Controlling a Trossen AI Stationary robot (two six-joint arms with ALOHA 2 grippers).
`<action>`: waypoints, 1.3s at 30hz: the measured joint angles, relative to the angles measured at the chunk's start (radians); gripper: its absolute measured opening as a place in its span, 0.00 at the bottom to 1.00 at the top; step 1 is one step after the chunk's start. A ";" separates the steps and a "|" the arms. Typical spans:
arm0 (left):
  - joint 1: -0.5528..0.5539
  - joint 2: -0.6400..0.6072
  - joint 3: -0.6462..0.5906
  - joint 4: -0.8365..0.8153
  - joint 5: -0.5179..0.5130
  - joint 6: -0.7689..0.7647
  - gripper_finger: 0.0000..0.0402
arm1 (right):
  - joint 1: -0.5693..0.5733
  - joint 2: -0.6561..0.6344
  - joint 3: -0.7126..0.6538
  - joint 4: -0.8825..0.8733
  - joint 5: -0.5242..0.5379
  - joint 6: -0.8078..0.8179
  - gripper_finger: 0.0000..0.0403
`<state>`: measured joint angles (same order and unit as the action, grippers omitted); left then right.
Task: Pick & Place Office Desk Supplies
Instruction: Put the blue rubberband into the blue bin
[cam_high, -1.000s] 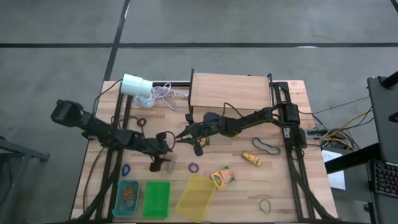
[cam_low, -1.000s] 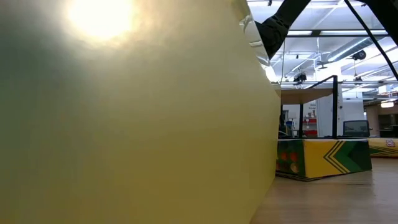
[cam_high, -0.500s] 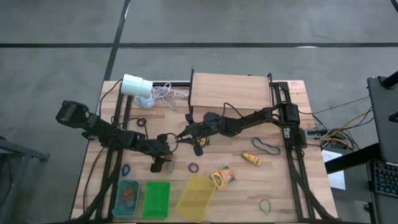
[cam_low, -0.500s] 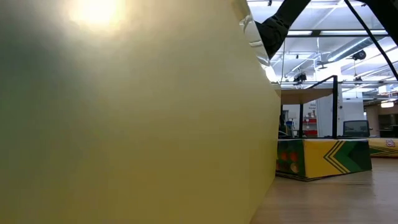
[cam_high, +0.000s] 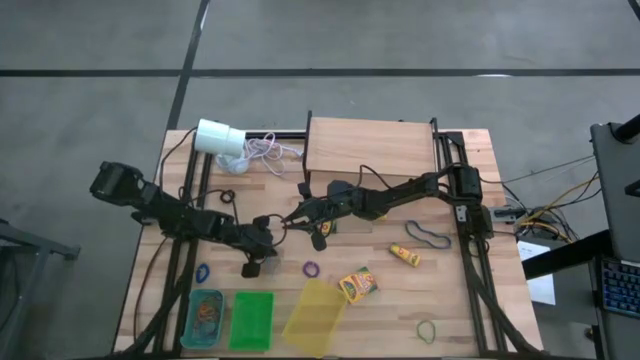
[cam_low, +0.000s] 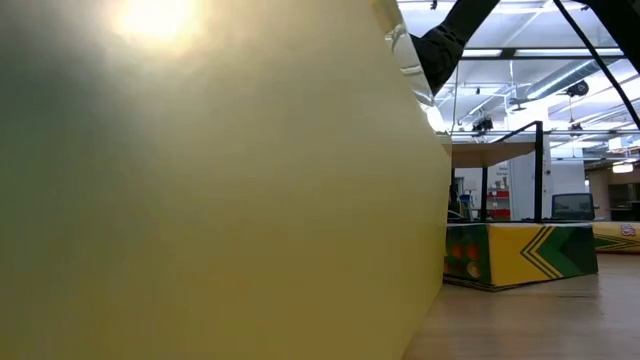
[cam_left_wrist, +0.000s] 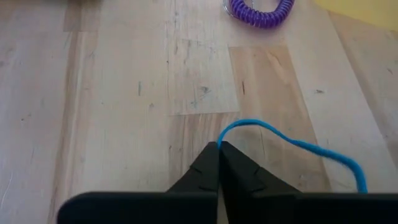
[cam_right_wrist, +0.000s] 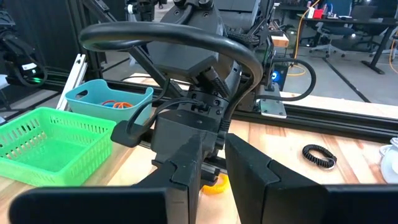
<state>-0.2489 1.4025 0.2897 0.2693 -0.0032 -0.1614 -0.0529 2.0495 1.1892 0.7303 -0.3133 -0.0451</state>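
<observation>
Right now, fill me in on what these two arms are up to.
The left gripper, at mid-table, has shut on a blue rubber band lying on the wooden table, with a purple coil band just beyond. The right gripper waits close by at the table's centre. Two bins stand along the front edge.

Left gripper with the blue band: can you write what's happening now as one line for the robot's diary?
left gripper: shut on blue rubber band | purple coil band: lying on table ahead | right gripper: waiting mid-table | bins: front edge

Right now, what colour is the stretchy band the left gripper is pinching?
Blue band, seen best in the left wrist view.
</observation>
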 joint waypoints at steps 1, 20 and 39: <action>0.000 0.000 0.000 0.000 0.000 0.000 0.02 | 0.000 0.000 0.000 0.000 0.000 0.000 0.17; -0.002 -0.291 0.127 -0.435 0.003 -0.148 0.01 | 0.000 0.000 0.000 0.000 0.000 0.000 0.17; -0.283 -0.360 0.503 -1.140 0.005 -0.974 0.02 | 0.000 0.000 0.000 0.000 0.000 0.000 0.17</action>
<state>-0.5320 1.0424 0.7923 -0.8710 0.0015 -1.1359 -0.0532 2.0495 1.1892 0.7303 -0.3131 -0.0452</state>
